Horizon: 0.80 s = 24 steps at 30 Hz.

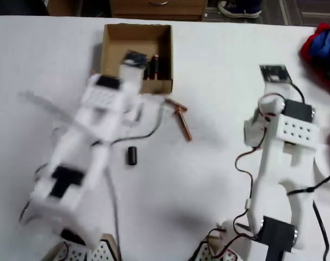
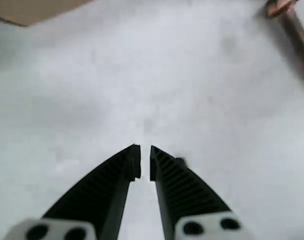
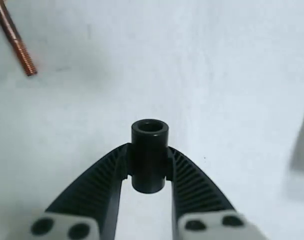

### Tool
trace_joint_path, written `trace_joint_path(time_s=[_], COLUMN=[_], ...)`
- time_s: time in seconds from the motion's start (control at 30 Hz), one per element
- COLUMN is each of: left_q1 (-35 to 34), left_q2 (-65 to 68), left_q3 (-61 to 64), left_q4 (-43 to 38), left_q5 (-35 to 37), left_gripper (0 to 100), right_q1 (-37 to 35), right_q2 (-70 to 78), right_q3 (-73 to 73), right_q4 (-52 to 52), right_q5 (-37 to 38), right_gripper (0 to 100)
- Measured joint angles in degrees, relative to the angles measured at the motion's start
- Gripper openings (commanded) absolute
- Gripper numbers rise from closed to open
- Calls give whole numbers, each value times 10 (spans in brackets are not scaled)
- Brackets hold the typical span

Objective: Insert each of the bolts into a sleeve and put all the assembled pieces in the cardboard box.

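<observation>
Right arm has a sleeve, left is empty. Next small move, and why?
Probably open the left gripper and ease it toward the loose bolt on the table. Its jaws are nearly shut on nothing, while the right gripper holds a sleeve with its bore unobstructed, so a bolt looks like the missing part.

A flat white table top (image 1: 219, 70) is marked by soft shadows. Beyond its far edge, a brown wooden drawer unit with a metal handle (image 1: 154, 11) is seen beside a dark floor (image 1: 295, 10). Red and blue bundled fabric (image 1: 321, 42) is laid at the right-hand edge.
</observation>
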Motion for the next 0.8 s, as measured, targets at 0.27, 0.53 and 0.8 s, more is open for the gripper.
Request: trace_joint_path(time_s=[0.27,0.53,0.8], left_q1=[111,135,135], left_q2=[341,540,614], left_q3=[-479,-798,-868], left_q4=[152,180,175], left_q5=[289,353,358], left_gripper=[59,61,113], right_q1=[69,96,96], right_q2=[-4,-4,-4], right_q3=[14,14,14], right_q4=[-15,-15,-15], right_q5=[20,23,23], right_gripper=[19,19,19])
